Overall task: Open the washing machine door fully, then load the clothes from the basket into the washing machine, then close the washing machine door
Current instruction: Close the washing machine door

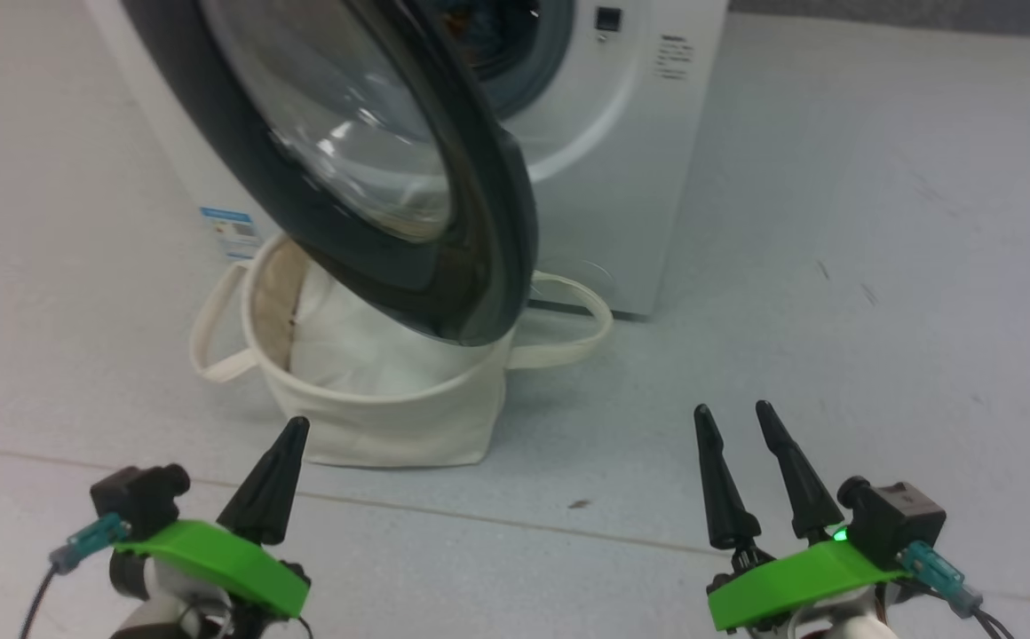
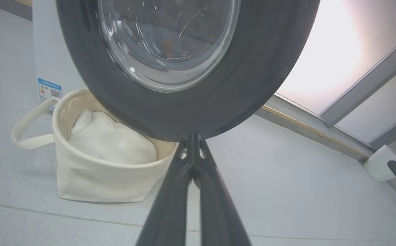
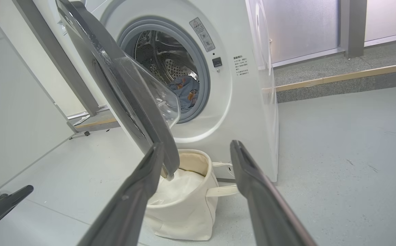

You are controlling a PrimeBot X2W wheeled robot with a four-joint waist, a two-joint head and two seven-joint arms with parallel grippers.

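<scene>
The washer (image 1: 630, 186) stands at 12 o'clock from the robot on a pale grey floor (image 1: 879, 311). Its door (image 1: 502, 231) is swung out toward the robot from the washer's 9 o'clock side and stands partly open. The black rim and glass bowl (image 1: 346, 133) take up the head view from 11 to 12 o'clock. The door's lower edge hangs over the mouth of the basket (image 1: 391, 430), which sits on the floor just in front of the washer, at 11 o'clock from the robot. The basket's loop handles stick out at its 9 and 3 o'clock sides, and a bunched white garment (image 1: 346, 351) lies inside it.

Other clothes (image 3: 185, 91) lie in the drum (image 3: 164, 58). They show as light-blue fabric with small orange prints, low in the opening at about 5 o'clock of the drum ring in the right wrist view. A blue sticker (image 2: 49, 90) is on the washer's front at 9 o'clock of the left wrist view, just above a basket handle.

The left gripper (image 1: 296, 432) is at 7 o'clock of the head view, its fingers pressed together into one point with nothing between them. It points at the basket's near wall without touching it. In its own wrist view the joined tips line up with the door's bottom edge. In the right wrist view it sits at 8 o'clock, well apart from the door.

The right gripper (image 1: 733, 413) is at 5 o'clock of the head view, fingers spread apart and empty. It is over bare floor on the basket's 3 o'clock side, well apart from it.
</scene>
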